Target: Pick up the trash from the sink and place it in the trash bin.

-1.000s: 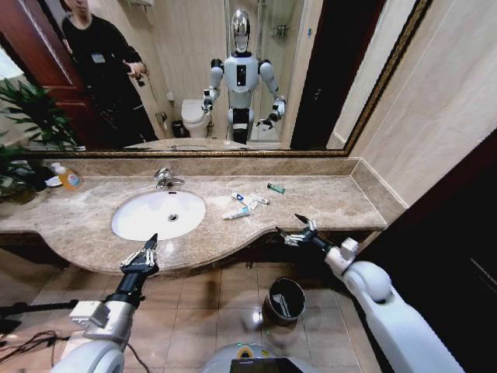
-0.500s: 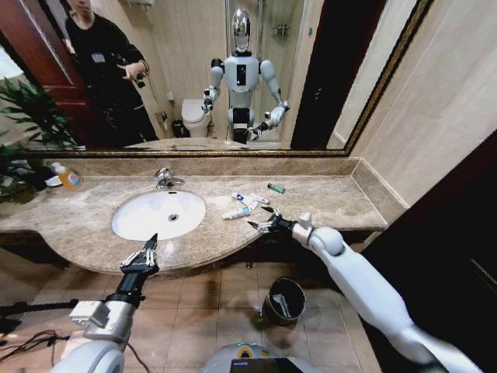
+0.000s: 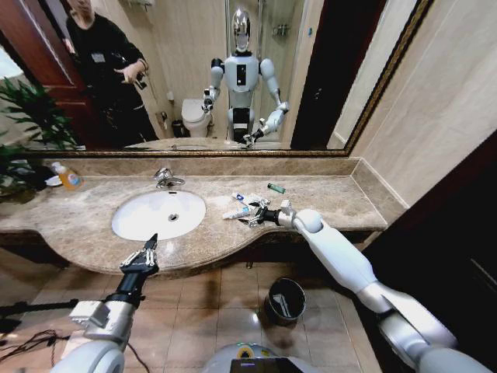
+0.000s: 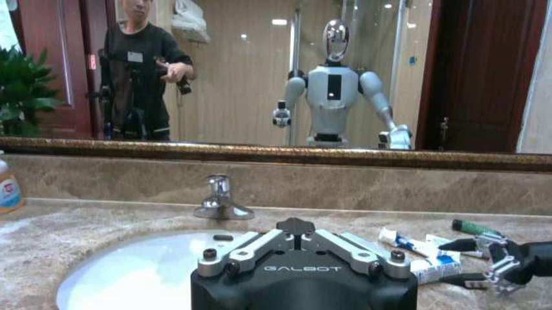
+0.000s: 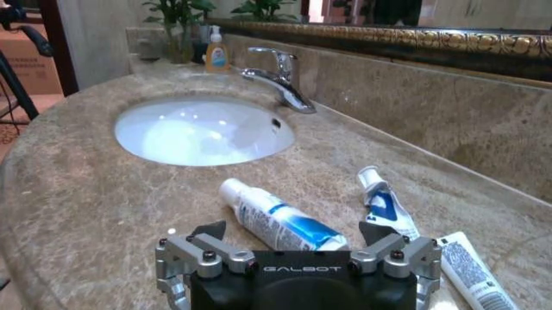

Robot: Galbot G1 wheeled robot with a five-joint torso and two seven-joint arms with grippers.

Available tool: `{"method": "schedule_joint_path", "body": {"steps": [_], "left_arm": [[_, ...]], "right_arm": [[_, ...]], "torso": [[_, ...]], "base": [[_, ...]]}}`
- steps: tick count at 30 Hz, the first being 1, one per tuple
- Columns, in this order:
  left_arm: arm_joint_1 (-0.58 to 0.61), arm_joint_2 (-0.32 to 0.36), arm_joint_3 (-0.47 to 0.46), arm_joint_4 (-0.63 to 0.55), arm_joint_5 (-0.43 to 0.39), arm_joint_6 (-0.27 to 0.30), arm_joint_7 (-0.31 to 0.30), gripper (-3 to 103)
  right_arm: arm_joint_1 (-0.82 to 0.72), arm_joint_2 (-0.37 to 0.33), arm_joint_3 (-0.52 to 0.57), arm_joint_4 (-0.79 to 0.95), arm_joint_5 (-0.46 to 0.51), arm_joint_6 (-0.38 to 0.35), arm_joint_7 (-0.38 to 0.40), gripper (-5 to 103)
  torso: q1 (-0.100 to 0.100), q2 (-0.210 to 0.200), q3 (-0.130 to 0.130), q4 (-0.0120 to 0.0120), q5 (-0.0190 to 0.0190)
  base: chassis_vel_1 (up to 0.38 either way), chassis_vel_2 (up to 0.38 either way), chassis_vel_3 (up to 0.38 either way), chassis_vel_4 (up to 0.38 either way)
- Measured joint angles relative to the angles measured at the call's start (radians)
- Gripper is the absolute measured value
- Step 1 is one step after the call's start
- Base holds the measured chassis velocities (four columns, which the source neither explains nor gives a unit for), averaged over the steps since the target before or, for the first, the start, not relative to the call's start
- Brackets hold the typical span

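Note:
The trash lies on the marble counter right of the sink (image 3: 159, 215), not in the basin: a white-and-blue tube (image 3: 235, 212), a second tube (image 3: 240, 197), a white wrapper (image 3: 261, 200) and a small green tube (image 3: 276, 188). My right gripper (image 3: 253, 218) hovers open just over the nearest tube (image 5: 280, 223), its fingers (image 5: 207, 230) spread on either side of it, without touching. The second tube (image 5: 384, 203) and the wrapper (image 5: 470, 268) lie just beyond. My left gripper (image 3: 140, 254) waits shut at the counter's front edge before the sink. The black trash bin (image 3: 283, 299) stands on the floor below.
A chrome faucet (image 3: 165, 178) stands behind the basin and an orange soap bottle (image 3: 70, 179) at the far left by a plant. A mirror and wall back the counter. The left wrist view shows my right gripper (image 4: 496, 265) beside the tubes (image 4: 405, 242).
My right arm has swung left from the counter's front edge and reached over the counter to the tubes. The left arm has not moved.

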Motion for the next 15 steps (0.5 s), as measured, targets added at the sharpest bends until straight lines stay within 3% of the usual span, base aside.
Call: {"method": "schedule_joint_path", "body": {"steps": [6,7,9,10,13,14,15], "left_arm": [[0.0,0.0,0.0,0.0,0.0,0.0,0.0,0],[0.0,0.0,0.0,0.0,0.0,0.0,0.0,0],[0.0,0.0,0.0,0.0,0.0,0.0,0.0,0],[0.0,0.0,0.0,0.0,0.0,0.0,0.0,0],[0.0,0.0,0.0,0.0,0.0,0.0,0.0,0],[0.0,0.0,0.0,0.0,0.0,0.0,0.0,0],[0.0,0.0,0.0,0.0,0.0,0.0,0.0,0]], "right_arm": [[0.003,0.011,-0.002,-0.019,-0.01,0.013,0.007,93],[0.003,0.011,-0.003,-0.022,-0.011,0.018,0.01,82],[0.002,0.011,-0.004,-0.024,-0.012,0.023,0.013,82],[0.002,0.011,-0.007,-0.028,-0.013,0.036,0.029,71],[0.0,0.011,-0.009,-0.032,-0.013,0.046,0.046,71],[0.0,0.01,-0.009,-0.032,-0.013,0.048,0.049,60],[-0.001,0.009,-0.009,-0.032,-0.013,0.048,0.05,60]], "torso": [[0.0,0.0,0.0,0.0,0.0],[0.0,0.0,0.0,0.0,0.0001],[0.0,0.0,0.0,0.0,0.0001],[0.0,0.0,0.0,0.0,0.0001],[0.0,0.0,0.0,0.0,0.0002],[0.0,0.0,0.0,0.0,0.0001],[0.0,0.0,0.0,0.0,0.0001]], "base": [[0.0,0.0,0.0,0.0],[0.0,0.0,0.0,0.0],[0.0,0.0,0.0,0.0],[0.0,0.0,0.0,0.0],[0.0,0.0,0.0,0.0],[0.0,0.0,0.0,0.0],[0.0,0.0,0.0,0.0]]}}
